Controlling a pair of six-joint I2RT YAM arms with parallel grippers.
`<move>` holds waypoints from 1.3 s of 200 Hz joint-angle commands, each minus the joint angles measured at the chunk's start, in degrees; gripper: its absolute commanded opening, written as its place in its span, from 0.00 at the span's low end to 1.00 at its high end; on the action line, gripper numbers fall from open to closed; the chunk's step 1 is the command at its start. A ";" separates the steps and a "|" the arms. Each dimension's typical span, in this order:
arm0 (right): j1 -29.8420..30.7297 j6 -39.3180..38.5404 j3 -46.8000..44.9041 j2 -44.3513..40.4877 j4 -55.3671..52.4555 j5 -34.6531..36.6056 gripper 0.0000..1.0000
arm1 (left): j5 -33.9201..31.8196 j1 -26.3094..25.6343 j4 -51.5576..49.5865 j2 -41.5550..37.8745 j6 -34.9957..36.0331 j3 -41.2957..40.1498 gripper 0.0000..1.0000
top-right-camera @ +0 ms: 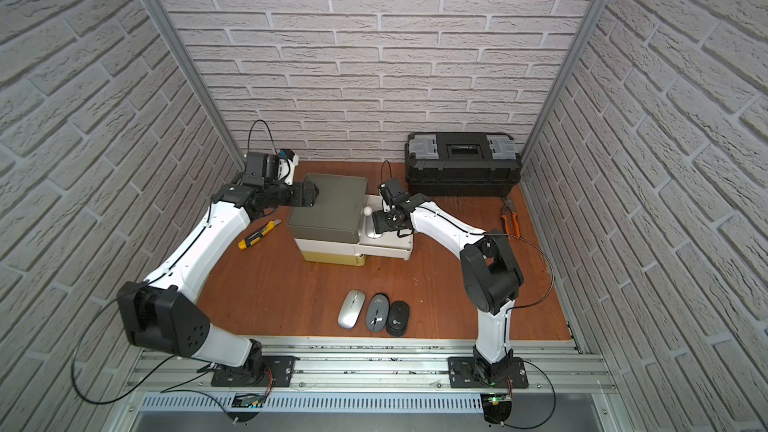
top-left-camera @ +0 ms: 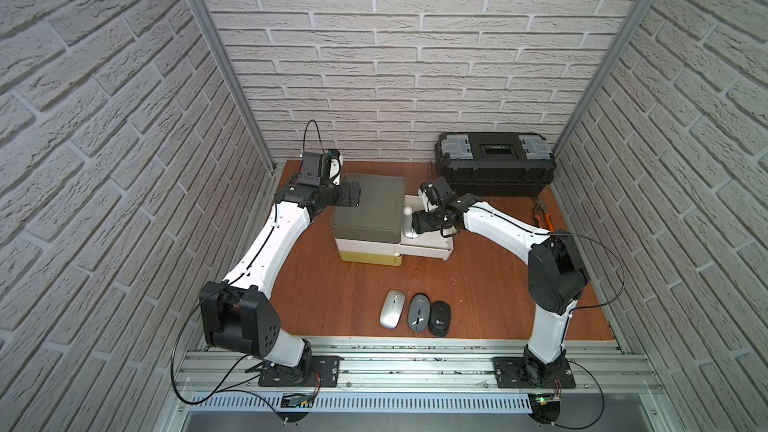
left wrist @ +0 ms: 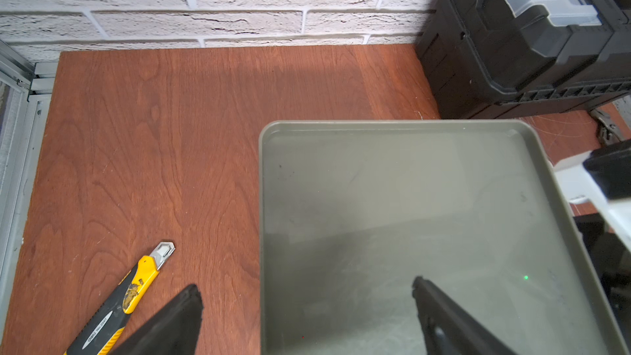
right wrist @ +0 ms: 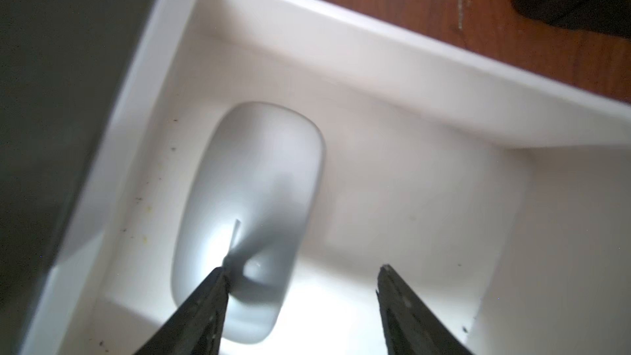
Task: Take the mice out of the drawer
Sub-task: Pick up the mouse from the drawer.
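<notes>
Nearest my bases, three mice lie in a row on the surface [top-left-camera: 332,284], out of the drawer. There is a silver mouse [top-left-camera: 392,308], a grey mouse [top-left-camera: 419,312] with a dark centre stripe just beside it, and a black mouse [top-left-camera: 439,317] with a white round logo close against the grey one.

Further in stands the drawer unit [top-left-camera: 374,205], its white drawer [top-left-camera: 428,249] pulled out toward my right side. A second silver mouse [right wrist: 249,220] lies on the drawer's floor, close to the unit's side. My right gripper [right wrist: 300,271] hangs over that drawer with its jaws parted and nothing between them. One fingertip [right wrist: 211,288] is over the mouse's back, whether touching I cannot tell, and the other is over bare drawer floor beside it.

My left gripper [left wrist: 305,285] is spread wide and empty at the unit's edge on my left, one finger over the flat grey-green top and one over the surface. A yellow-black utility knife [top-right-camera: 258,235] lies on the surface beside the unit on that side.

Farther back, orange-handled pliers [top-left-camera: 542,211] lie near the right wall, and a black toolbox [top-left-camera: 494,164] sits against the back wall.
</notes>
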 commanded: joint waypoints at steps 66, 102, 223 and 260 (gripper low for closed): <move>-2.76 -2.21 -4.62 -4.78 -6.65 7.48 0.70 | 0.26 0.26 0.60 0.88 1.31 0.28 0.98; -2.67 -1.23 -4.28 -7.87 -3.13 3.16 0.70 | 0.47 0.21 0.16 0.92 1.35 0.18 0.98; -2.58 2.70 -3.08 -4.67 2.62 -13.47 0.70 | 0.70 0.01 0.20 1.06 1.39 -0.24 0.98; -0.30 -0.68 1.57 -1.17 -5.65 -7.74 0.70 | 0.84 0.01 0.69 1.10 1.39 -0.52 0.98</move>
